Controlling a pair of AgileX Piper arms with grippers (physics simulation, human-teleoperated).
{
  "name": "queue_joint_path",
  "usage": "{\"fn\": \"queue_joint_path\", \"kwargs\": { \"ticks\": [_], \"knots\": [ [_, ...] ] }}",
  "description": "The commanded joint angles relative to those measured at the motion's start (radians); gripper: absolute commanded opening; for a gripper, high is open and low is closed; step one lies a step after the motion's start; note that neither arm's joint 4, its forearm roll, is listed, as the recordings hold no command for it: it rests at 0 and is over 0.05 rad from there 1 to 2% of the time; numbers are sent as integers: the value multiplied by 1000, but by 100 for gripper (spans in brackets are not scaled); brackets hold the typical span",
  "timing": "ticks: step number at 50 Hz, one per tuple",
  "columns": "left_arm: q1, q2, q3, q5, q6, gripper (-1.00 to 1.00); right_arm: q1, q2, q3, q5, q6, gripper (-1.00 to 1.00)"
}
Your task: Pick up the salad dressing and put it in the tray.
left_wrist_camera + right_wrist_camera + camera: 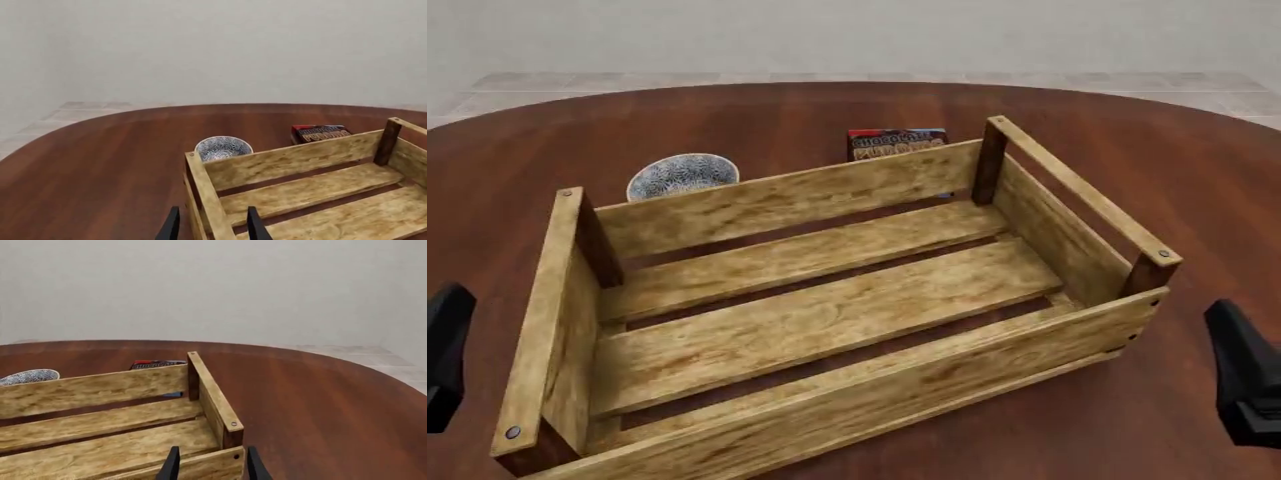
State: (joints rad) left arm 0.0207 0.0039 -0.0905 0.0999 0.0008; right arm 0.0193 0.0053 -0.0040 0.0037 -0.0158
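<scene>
The salad dressing bottle shows in none of the views. The tray [827, 190] is a large light-wood slatted crate with dark corner posts in the middle of the table, with nothing in it. It also shows in the left wrist view [287, 160] and the right wrist view [87, 387]. My left gripper [443, 350] hangs at the crate's near left corner, and its fingers [172, 226] stand apart and hold nothing. My right gripper [1244, 375] hangs at the crate's near right corner, and its fingers [171, 465] also stand apart and hold nothing.
A small round blue-white patterned bowl [681, 175] stands just behind the crate's far wall on the left. A red-and-dark chocolate pudding box [894, 143] lies behind the far wall on the right. The dark wooden table [1174, 160] is round, and its edge curves away behind them.
</scene>
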Motion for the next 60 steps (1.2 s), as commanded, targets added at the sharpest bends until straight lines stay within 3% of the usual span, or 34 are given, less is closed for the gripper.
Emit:
{"fn": "queue_joint_path", "kwargs": {
  "ticks": [1, 13, 42, 51, 60],
  "knots": [
    [7, 2, -118, 123, -7, 100, 14, 5, 1, 1, -13, 100],
    [40, 73, -228, 165, 58, 100, 18, 14, 2, -3, -13, 100],
    [182, 209, -424, 291, 59, 100, 20, 30, 2, -6, -20, 100],
    [252, 246, -451, 319, 11, 100, 18, 42, 2, -17, -14, 100],
    [376, 287, -407, 297, 38, 100, 15, 31, 1, -12, 0, 100]
  ]
}}
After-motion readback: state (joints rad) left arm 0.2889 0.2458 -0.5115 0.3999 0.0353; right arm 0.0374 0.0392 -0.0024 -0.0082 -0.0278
